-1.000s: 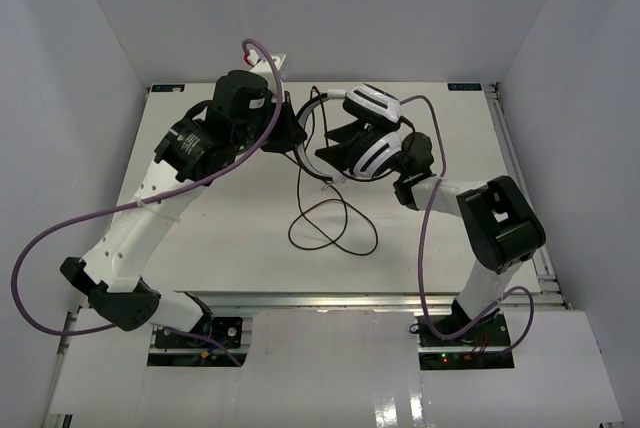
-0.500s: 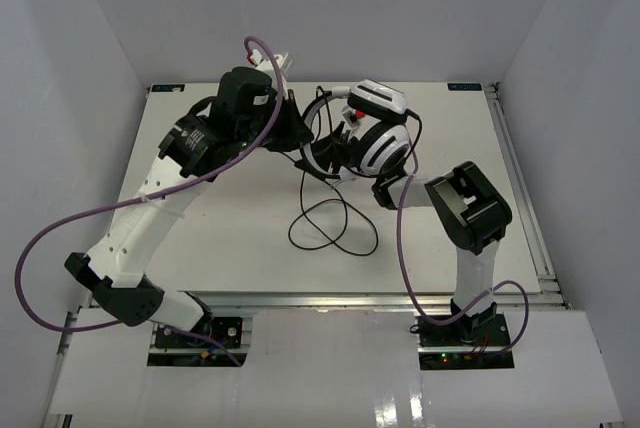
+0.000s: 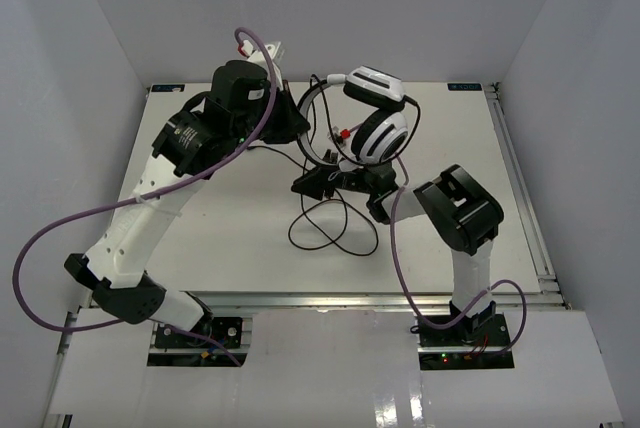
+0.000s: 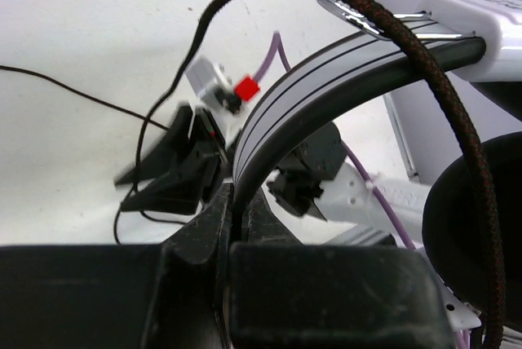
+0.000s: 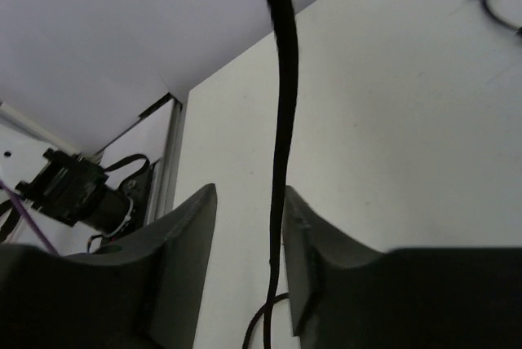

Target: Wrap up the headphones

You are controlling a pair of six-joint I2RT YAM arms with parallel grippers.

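Headphones (image 3: 378,120) held up off table (image 3: 230,238), rear-centre, earcups on the right side. L gripper (image 4: 238,206) clamped on white headband (image 4: 326,96). Thin black cable (image 5: 281,121) runs betw. R gripper (image 5: 249,202) fingers. R jaws apart, gap visible beside cable. Slack cable loops lie on table below.

White/blk over-ear headphones (image 3: 378,120) raised above table (image 3: 230,248), mid-rear, tilted; round earcup (image 3: 384,134) faces up twd cam. White headband (image 4: 326,92) w/ dark stripes arcs up-right. Thin blk cable (image 3: 335,238) hangs, loose loops on table. Red plug (image 4: 246,88) nr headband, blurred.
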